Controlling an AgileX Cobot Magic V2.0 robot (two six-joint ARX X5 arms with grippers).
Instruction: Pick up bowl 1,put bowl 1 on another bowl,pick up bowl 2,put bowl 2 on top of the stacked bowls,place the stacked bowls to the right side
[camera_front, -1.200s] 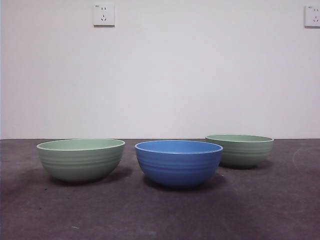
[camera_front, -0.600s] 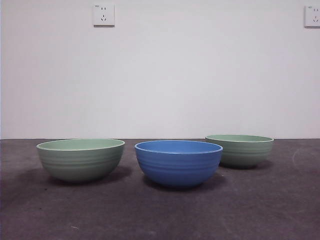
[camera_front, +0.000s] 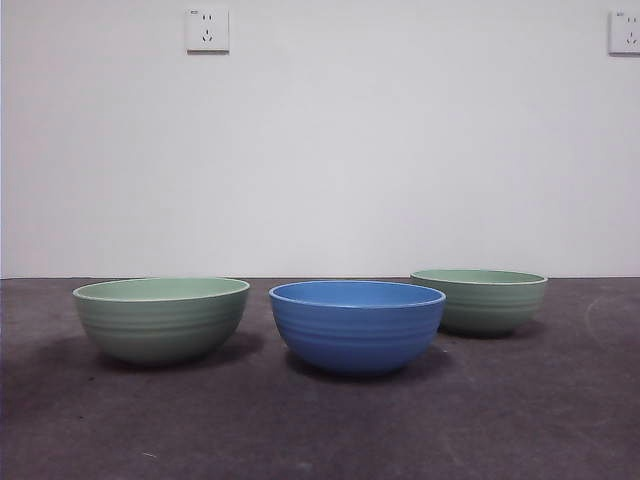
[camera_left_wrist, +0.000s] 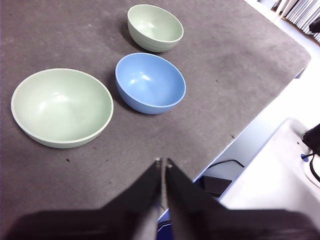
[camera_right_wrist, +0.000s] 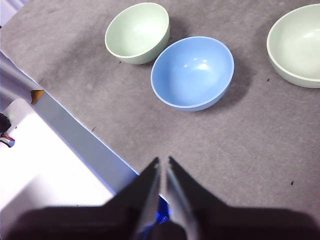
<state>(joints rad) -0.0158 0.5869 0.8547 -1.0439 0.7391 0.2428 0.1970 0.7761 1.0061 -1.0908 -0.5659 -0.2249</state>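
While all three bowls sit apart on the table (camera_front: 560, 420), nothing is stacked: the blue bowl (camera_front: 357, 325) stands between two green bowls (camera_front: 161, 318). Left gripper (camera_left_wrist: 162, 161) and right gripper (camera_right_wrist: 163, 160) hang clenched, seemingly empty, well back; next, one must open over a green rim.

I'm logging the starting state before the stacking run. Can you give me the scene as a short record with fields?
bowls: three round ribbed bowls, all apart, none stacked
left of front view: pale sage-green ribbed bowl, empty
centre: medium-blue ribbed bowl, empty, nearest the camera
right, farther back: second pale sage-green ribbed bowl
surface: dark grey table
left gripper: jaws shut, holding nothing, over the table edge, away from the bowls
right gripper: jaws shut, holding nothing, near the table edge
task progress: no bowl picked up yet
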